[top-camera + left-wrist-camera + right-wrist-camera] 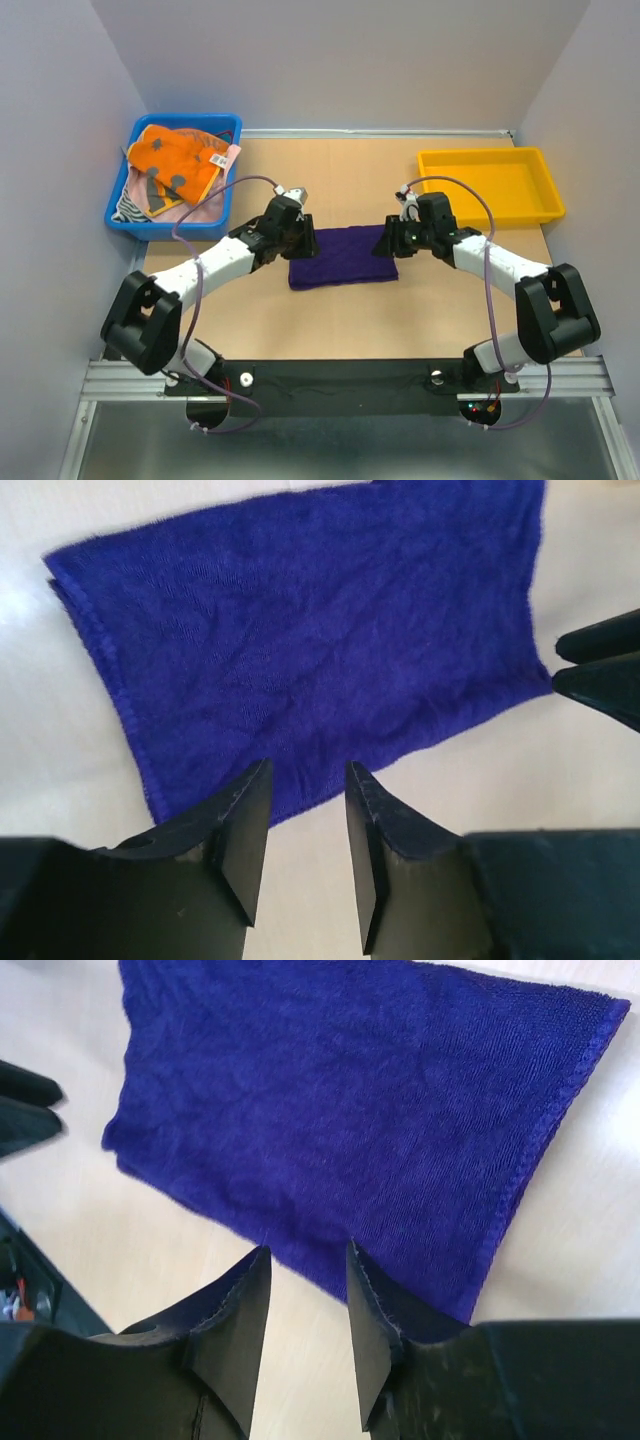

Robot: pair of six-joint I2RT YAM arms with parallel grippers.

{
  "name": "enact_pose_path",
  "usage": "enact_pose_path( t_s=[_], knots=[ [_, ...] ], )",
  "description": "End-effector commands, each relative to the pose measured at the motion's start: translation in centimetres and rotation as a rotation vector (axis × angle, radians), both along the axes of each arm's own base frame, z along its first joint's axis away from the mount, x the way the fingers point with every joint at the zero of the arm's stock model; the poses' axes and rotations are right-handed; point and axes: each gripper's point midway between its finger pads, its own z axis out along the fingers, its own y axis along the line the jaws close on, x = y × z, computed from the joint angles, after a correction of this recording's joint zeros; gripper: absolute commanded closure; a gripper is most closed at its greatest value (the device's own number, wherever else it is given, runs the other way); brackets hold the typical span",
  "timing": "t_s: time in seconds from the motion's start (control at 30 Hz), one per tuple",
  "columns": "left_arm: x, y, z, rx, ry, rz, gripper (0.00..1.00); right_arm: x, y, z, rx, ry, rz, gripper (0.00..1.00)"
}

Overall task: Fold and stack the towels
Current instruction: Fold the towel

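Left gripper [305,772]: jaws part-way apart with a narrow gap and nothing between them. Its tips sit low in the left wrist view, just over one long edge of the dark purple towel [310,630].

Right gripper [305,1258]: the same narrow gap, also empty, poised over the same long edge, nearer its other end.

In the top view the two grippers flank the purple towel at centre frame, one at each end. Neither one touches the cloth.

The purple towel lies flat on the bench [350,320] as a compact rectangle. One edge shows doubled layers, so I read it as already folded at least once.

Further out, the blue bin [190,119] sits at upper left. It holds the grey-and-orange towel [175,160] in a heap, with the pale pink towel [205,212] under it. The yellow tray [485,153] is at upper right, and I see nothing in it.

Step in hand, as I judge it: the purple towel's fold is set down and both grippers are free, with two towels unfolded.

The next move calls for one of two things. I could pinch the corners on one edge for a further fold, which needs the tips down on the top layers only. Or I could lift clear and send the left arm to the bin for the orange towel.
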Motion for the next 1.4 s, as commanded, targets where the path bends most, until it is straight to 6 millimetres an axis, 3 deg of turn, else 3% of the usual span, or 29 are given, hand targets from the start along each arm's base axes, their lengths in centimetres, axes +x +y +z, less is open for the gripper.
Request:
enact_pose_path(
  t_s=[0.0, 0.13, 0.17, 0.23, 0.3, 0.4, 0.47, 0.5, 0.6, 0.7, 0.73, 0.83, 0.87, 0.93, 0.97, 1.0, 1.07, 1.1, 1.17, 1.37],
  knots=[
    [0.9, -1.2, -1.7, 0.0, 0.01, 0.043, 0.57, 2.0, 0.5, -1.0, 0.033, -0.063, -0.096, 0.61],
    [-1.7, -1.6, -5.3, 0.001, 0.083, 0.034, 0.64, -0.3, -0.1, -4.6, 0.02, 0.015, -0.108, 0.62],
    [-3.0, -0.8, -7.1, 0.019, 0.126, 0.043, 0.66, -0.6, -0.5, -5.1, 0.011, 0.022, -0.124, 0.62],
    [-3.9, -0.7, -7.7, -0.014, 0.138, 0.045, 0.7, -2.0, -1.3, -6.6, 0.0, 0.053, -0.157, 0.65],
    [-5.2, 0.7, -9.1, 0.002, 0.161, 0.081, 0.71, -2.9, -2.1, -7.7, -0.012, 0.07, -0.197, 0.66],
    [-6.3, 2.3, -10.3, 0.029, 0.184, 0.118, 0.74, -3.0, -3.0, -7.4, -0.018, 0.048, -0.258, 0.66],
    [-6.7, 3.1, -10.4, 0.042, 0.178, 0.142, 0.78, -3.2, -3.8, -7.6, -0.034, 0.037, -0.303, 0.66],
    [-6.7, 3.2, -10.0, 0.03, 0.173, 0.151, 0.78, -3.1, -3.9, -6.7, -0.016, 0.012, -0.322, 0.66],
    [-5.9, 3.6, -8.7, 0.026, 0.119, 0.178, 0.73, -2.2, -3.7, -3.9, 0.038, -0.068, -0.335, 0.61],
    [-4.3, 2.4, -4.5, -0.052, 0.023, 0.173, 0.56, -0.7, -2.3, -0.1, 0.13, -0.156, -0.307, 0.49],
    [-3.7, 2.1, -3.4, -0.074, -0.007, 0.176, 0.47, -0.3, -1.9, 0.8, 0.164, -0.177, -0.302, 0.46],
    [-1.1, 1.0, 1.1, -0.155, -0.134, 0.201, 0.37, 1.5, -0.3, 4.7, 0.307, -0.266, -0.296, 0.38],
    [-0.3, 0.6, 2.5, -0.179, -0.175, 0.206, 0.34, 2.1, 0.0, 4.6, 0.321, -0.26, -0.3, 0.37],
    [1.4, 0.4, 4.0, -0.205, -0.241, 0.247, 0.34, 3.7, 0.7, 6.4, 0.378, -0.312, -0.303, 0.37],
    [2.0, 0.3, 4.4, -0.212, -0.264, 0.261, 0.34, 4.5, 0.9, 5.0, 0.368, -0.287, -0.318, 0.37],
    [2.6, 0.4, 4.6, -0.218, -0.284, 0.278, 0.34, 5.2, 1.2, 5.8, 0.4, -0.32, -0.324, 0.37],
    [4.2, 0.6, 4.5, -0.232, -0.33, 0.317, 0.38, 6.6, 1.3, 4.5, 0.395, -0.317, -0.344, 0.37],
    [5.0, 1.1, 3.6, -0.22, -0.331, 0.338, 0.39, 7.2, 1.6, 4.7, 0.409, -0.336, -0.34, 0.37],
    [6.2, 1.3, 3.7, -0.245, -0.365, 0.357, 0.41, 7.9, 1.9, 4.6, 0.421, -0.354, -0.342, 0.37],
    [8.0, 2.9, -1.0, -0.209, -0.336, 0.407, 0.52, 9.4, 1.9, 1.6, 0.411, -0.367, -0.372, 0.37]
  ],
)
